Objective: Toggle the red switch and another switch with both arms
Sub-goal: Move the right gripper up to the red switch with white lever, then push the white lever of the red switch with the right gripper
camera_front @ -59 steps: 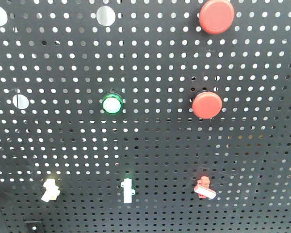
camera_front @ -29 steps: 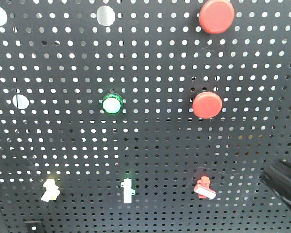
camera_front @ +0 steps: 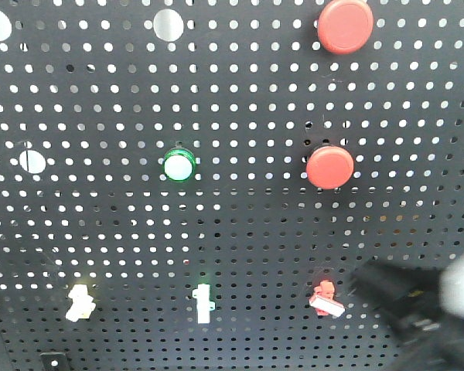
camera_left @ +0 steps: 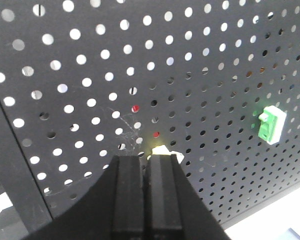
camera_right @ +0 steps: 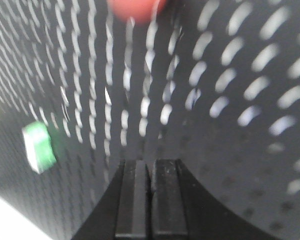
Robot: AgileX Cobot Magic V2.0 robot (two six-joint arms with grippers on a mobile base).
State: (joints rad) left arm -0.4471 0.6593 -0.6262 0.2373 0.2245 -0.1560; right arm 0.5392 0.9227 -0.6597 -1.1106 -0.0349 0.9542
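Two hands, fingers pressed together on both: right hand [camera_right: 151,167] hovers, blurred, just right of the red switch [camera_front: 325,300] near the pegboard's [camera_front: 251,241] bottom edge; left hand [camera_left: 145,162] sits just under a cream switch [camera_left: 162,150].

This looks like a lab test rig: a black pegboard [camera_front: 100,232] fills the view, fitted with red push buttons [camera_front: 330,167], a green button [camera_front: 179,165] and small toggle switches [camera_front: 204,303].

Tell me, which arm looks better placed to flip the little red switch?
Probably right. In the front view the right arm reaches in from the lower right, close beside the red switch. The left gripper is lined up on a pale switch instead.
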